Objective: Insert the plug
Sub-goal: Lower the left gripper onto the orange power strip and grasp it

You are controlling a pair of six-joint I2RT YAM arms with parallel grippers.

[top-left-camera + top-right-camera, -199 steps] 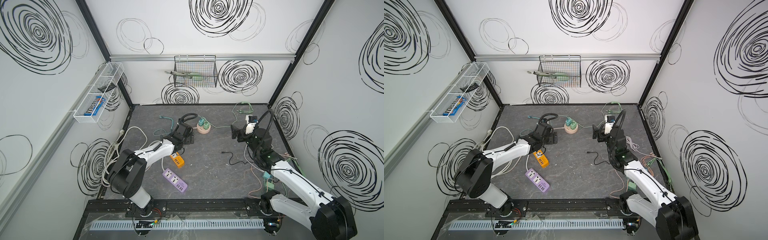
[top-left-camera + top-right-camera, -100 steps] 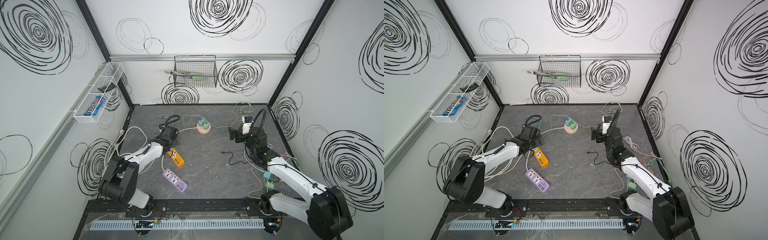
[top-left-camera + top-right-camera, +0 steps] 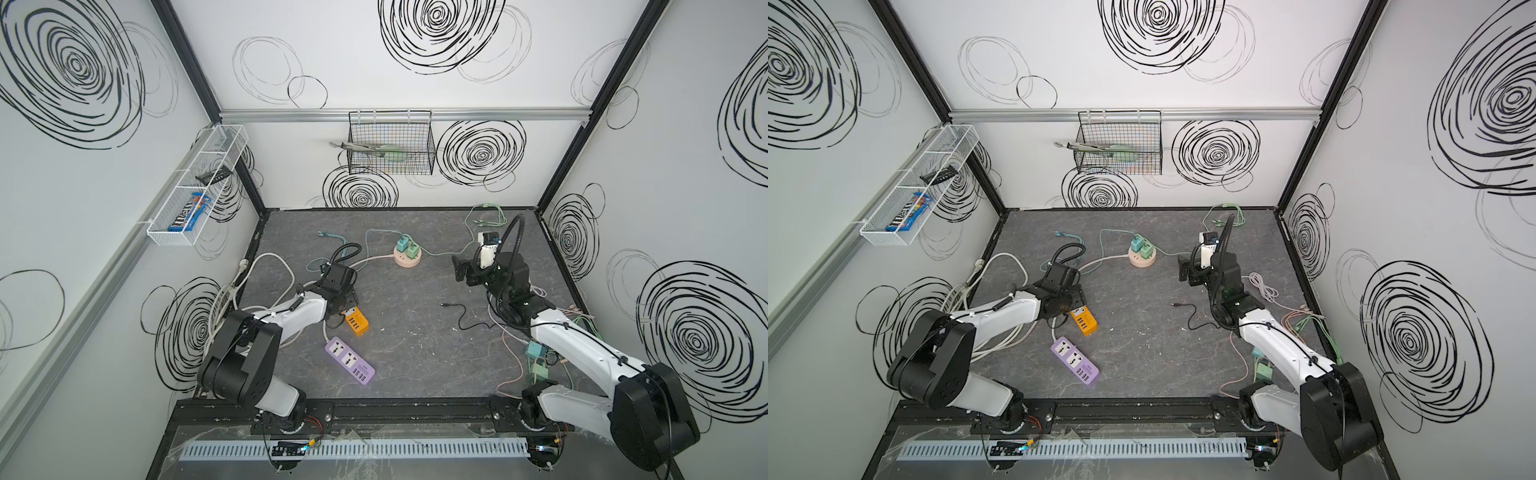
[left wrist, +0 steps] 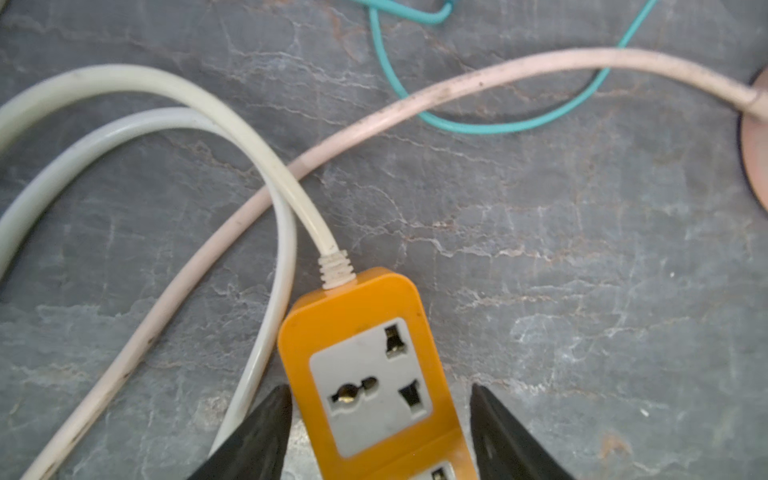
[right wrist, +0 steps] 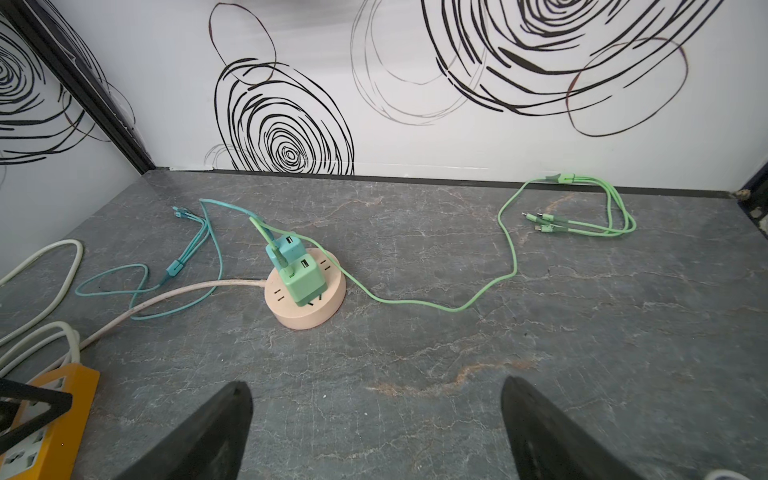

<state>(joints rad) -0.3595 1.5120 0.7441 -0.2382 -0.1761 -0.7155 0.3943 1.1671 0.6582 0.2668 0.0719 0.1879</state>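
On the grey floor (image 3: 415, 353), left of centre: an orange power strip (image 3: 356, 325) is lying flat, its grey universal socket facing up with nothing in it.
White cord (image 4: 257, 137): is leaving the orange power strip (image 4: 365, 374) at the end nearer the fingers and looping over a pinkish cord.
Left gripper (image 4: 378, 395): is straddling the orange power strip with its jaws parted. One finger is sitting right against the strip's side, while the other is standing off with bare floor showing between, so nothing is clamped.
Right gripper (image 5: 376, 390): is hanging above bare floor right of centre, jaws spread wide with nothing between them, facing the pink round hub (image 5: 307, 318).
Green charger plug (image 5: 305, 280): is sitting pushed into the top of the pink round hub, a light green cable (image 5: 511, 257) trailing from it toward the back wall.
Teal charger plug (image 5: 291, 249): is sitting in the same hub, touching the green one behind it.
Spare chargers (image 3: 535, 351): are lying among loose wires beside the right arm's base.
Purple power strip (image 3: 350, 360): is lying near the orange one, apart from it, closer to the front rail.
Black cable (image 3: 461, 311): is lying between the arms, nearer the right one.
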